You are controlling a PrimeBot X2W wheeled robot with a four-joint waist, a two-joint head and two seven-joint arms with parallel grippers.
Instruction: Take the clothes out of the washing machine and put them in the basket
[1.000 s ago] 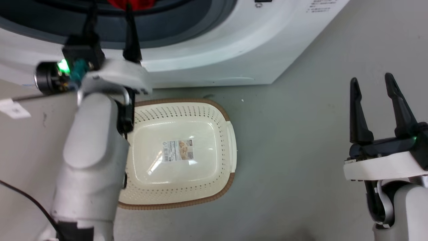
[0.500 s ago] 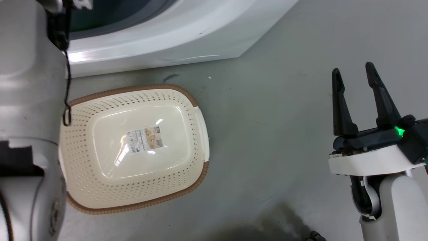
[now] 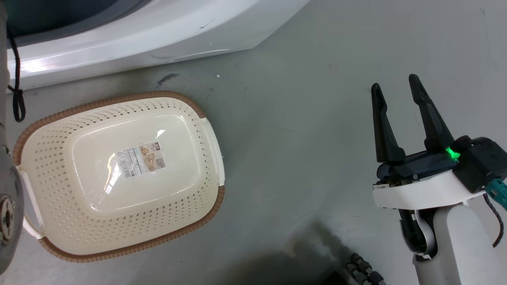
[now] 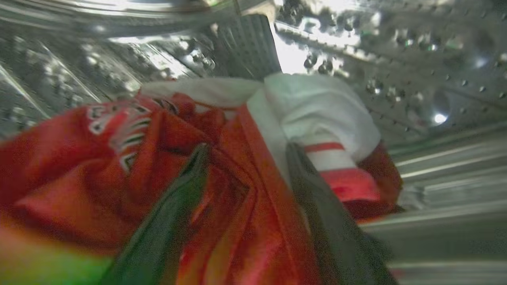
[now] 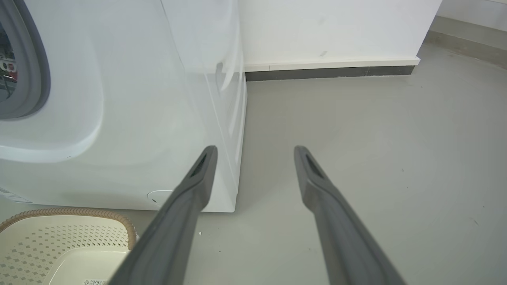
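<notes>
Red clothes (image 4: 119, 178) with white panels and stripes lie in the steel drum (image 4: 435, 59) of the washing machine (image 3: 158, 35). My left gripper (image 4: 245, 152) is open, its dark fingers pushed into the pile with red fabric bunched between them. The cream basket (image 3: 119, 97) with its brown rim stands on the floor in front of the washer, holding nothing but a label on its floor. My right gripper (image 3: 394, 89) hangs open over bare floor, well right of the basket. In the right wrist view, the right gripper (image 5: 255, 148) points past the washing machine (image 5: 119, 118) corner, and the basket (image 5: 67, 211) is at lower left.
The grey concrete floor (image 3: 297, 138) stretches to the right of the basket. A white wall with a dark baseboard (image 5: 328, 73) runs behind the washer. My left arm (image 3: 4, 198) and a black cable (image 3: 16, 99) sit at the left edge. A black ribbed hose (image 3: 364, 273) lies at the bottom.
The head camera has swung, so the washer and basket slid up and to the left in its view. My left arm is now at that view's left edge. The right gripper stays open.
</notes>
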